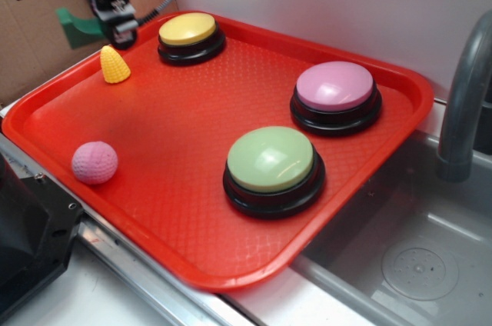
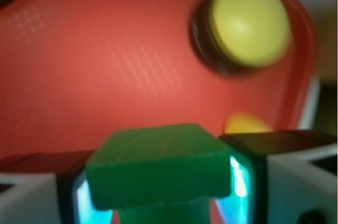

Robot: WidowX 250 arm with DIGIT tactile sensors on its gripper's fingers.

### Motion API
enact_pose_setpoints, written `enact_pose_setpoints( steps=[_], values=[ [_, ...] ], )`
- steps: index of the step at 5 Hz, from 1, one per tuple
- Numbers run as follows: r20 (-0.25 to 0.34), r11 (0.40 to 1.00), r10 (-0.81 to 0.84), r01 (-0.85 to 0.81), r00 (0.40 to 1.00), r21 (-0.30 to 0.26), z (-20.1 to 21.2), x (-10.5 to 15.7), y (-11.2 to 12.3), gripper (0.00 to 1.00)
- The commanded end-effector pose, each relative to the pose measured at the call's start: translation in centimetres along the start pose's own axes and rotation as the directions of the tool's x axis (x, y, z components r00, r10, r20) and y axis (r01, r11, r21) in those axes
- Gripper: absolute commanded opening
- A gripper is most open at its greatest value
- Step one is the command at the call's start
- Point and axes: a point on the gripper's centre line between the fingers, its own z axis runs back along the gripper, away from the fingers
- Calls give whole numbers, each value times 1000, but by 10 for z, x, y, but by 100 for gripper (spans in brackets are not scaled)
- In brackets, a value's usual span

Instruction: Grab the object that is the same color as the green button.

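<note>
The green block [image 2: 158, 168] was clamped between the gripper [image 1: 115, 22] fingers [image 2: 248, 174] and held up in the air over the tray's [image 1: 154, 134] back left corner, near the yellow cone [image 1: 114, 64] and yellow button [image 1: 188, 30]. The green button [image 1: 270, 161] was left sitting well apart, toward the front.

Steel sink counter [image 1: 154, 284] bearing a red tray [image 1: 161, 211].
</note>
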Motion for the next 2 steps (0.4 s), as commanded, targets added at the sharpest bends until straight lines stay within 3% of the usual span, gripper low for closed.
enact_pose_setpoints(
  steps=[1, 2],
  values=[
    [-35, 979, 202, -202, 979, -23, 73, -9, -10, 0],
    [-41, 980, 190, -192, 981, -53, 69, -7, -10, 0]
  ],
)
